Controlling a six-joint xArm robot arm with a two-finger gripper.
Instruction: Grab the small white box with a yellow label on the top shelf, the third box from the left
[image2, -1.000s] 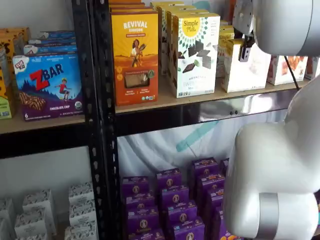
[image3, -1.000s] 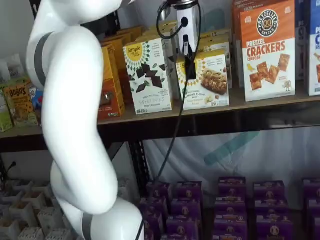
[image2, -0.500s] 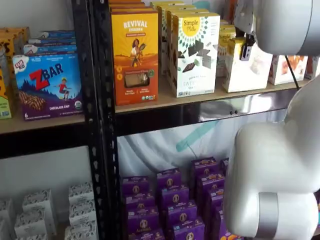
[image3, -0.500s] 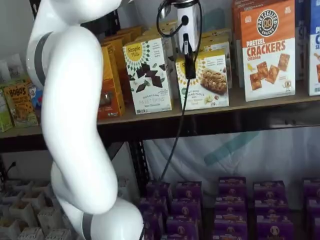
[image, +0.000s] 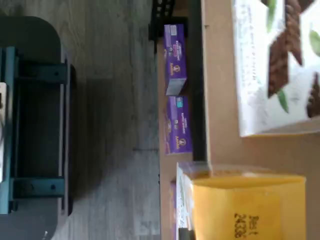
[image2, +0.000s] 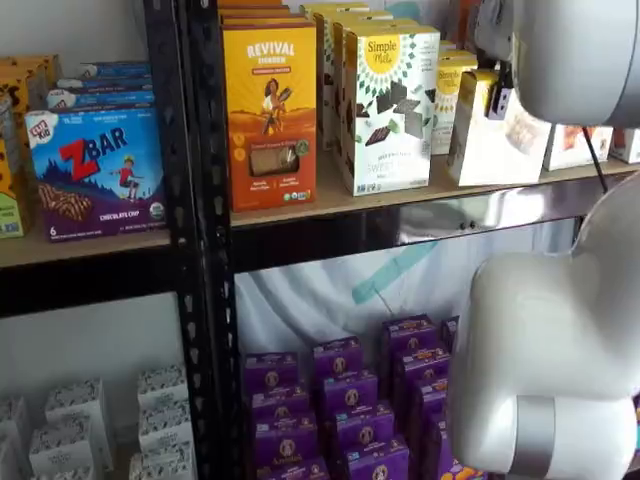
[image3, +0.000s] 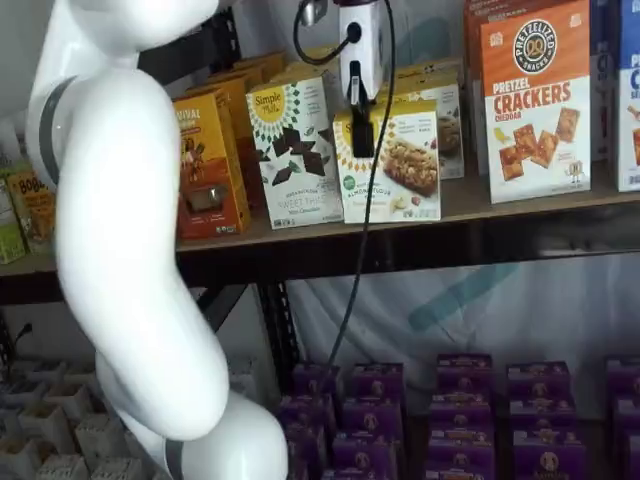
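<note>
Black gripper (image3: 361, 128) fingers closed on small white box (image3: 395, 165), top shelf (image3: 480, 200)

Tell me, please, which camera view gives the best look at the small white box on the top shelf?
A shelf view shows the small white box best: its whole front, yellow round label included, faces the camera. In the other shelf view it appears side-on, partly behind the white arm. The wrist view shows only its yellow top from above.
</note>
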